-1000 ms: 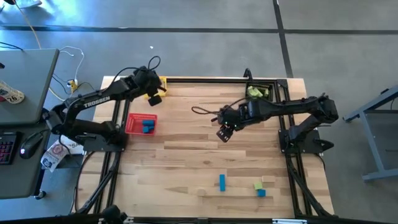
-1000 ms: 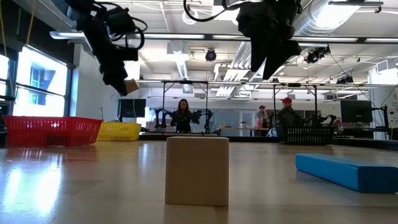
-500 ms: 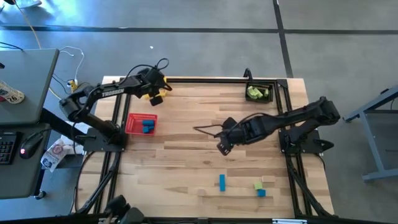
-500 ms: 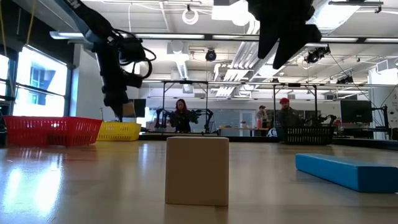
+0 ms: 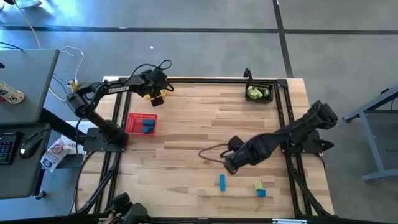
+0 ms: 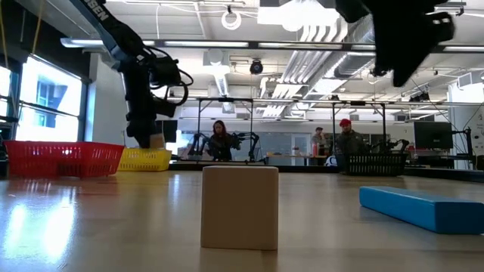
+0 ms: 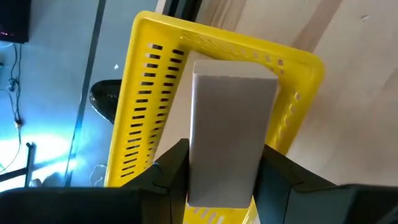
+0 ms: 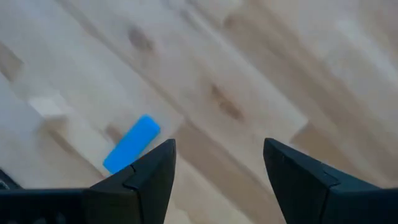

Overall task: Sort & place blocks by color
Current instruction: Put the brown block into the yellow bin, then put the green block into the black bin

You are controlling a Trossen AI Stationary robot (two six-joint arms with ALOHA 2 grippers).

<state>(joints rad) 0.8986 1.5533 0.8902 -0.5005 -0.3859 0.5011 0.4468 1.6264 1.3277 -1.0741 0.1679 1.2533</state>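
— What has the left gripper got, and where is it?

— A plain tan block, pinched on two flat sides between fingers closed against it. It hangs over the yellow basket at the far left corner of the table. The block looks like light, stiff wood with oblong faces, so a squeeze on opposite flat sides should hold it without slipping much.

— And the right gripper?

— Its fingers stand well apart with nothing between them, above bare boards near the front edge. The blue bar lies just ahead of it, with a small tan cube a little further off.

— Where would you take the bar?

— Across its narrow width, near the middle, so it stays level. It is long for its thickness and would tip if taken by an end.

— Any crowding?

— Little. The bar lies alone; a green block, a blue cube and a tan one cluster toward the front right corner, apart from it. The red basket with blue pieces sits at the left edge, the black basket at the far right corner. The middle is open for carrying.
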